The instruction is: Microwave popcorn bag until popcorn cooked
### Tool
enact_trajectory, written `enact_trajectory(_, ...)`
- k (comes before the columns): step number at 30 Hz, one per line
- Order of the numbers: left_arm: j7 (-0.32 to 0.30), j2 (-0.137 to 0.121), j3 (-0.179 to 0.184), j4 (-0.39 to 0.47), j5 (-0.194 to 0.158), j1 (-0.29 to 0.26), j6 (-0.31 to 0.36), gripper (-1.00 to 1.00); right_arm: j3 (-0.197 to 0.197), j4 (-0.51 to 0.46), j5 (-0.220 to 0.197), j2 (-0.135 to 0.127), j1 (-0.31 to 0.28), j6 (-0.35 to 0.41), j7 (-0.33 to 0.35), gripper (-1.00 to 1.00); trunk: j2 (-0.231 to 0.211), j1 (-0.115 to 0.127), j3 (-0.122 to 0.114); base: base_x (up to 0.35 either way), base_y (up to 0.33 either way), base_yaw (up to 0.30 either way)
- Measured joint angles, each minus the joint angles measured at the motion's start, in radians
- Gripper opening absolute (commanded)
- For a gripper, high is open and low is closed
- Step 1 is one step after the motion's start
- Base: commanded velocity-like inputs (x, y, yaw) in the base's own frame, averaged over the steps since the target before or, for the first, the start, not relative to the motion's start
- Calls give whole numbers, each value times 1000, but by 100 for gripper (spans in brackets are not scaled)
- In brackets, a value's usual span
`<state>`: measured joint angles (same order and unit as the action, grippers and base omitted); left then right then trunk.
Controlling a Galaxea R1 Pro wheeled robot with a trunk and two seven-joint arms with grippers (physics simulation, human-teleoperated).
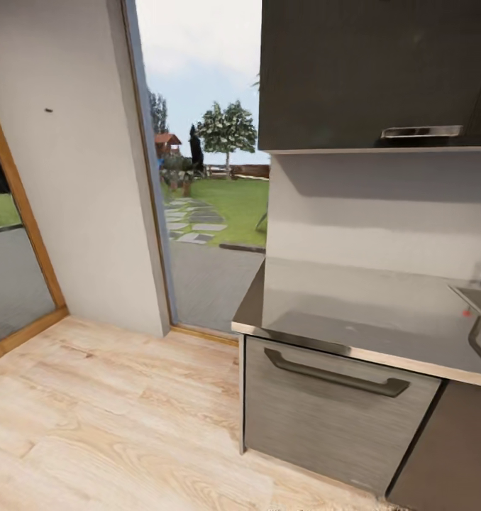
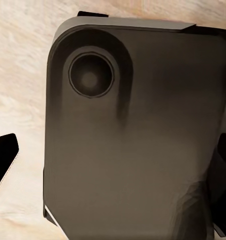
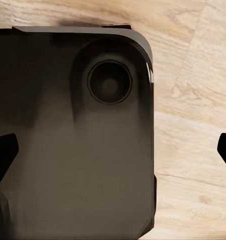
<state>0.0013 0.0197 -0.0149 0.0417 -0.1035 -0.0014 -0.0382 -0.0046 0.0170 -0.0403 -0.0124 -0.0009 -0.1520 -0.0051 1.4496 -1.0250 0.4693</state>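
Risk, as we judge it: we drive on toward the countertop with both arms hanging over our dark base, and the base could clip the drawer below the countertop. Left gripper and right gripper both show fingertips spread wide, holding nothing. We see neither popcorn bag nor microwave here. The countertop is bare grey steel, sink at its far end, dark cabinet above, glass door beside it, wood floor below.
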Motion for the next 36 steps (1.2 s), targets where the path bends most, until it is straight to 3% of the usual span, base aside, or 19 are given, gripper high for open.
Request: enact_trajectory(36, 0, 0, -1, 0, 0, 0, 0, 100, 4, 0, 3, 5, 0, 4, 9, 100, 0, 0, 0, 0, 0, -298)
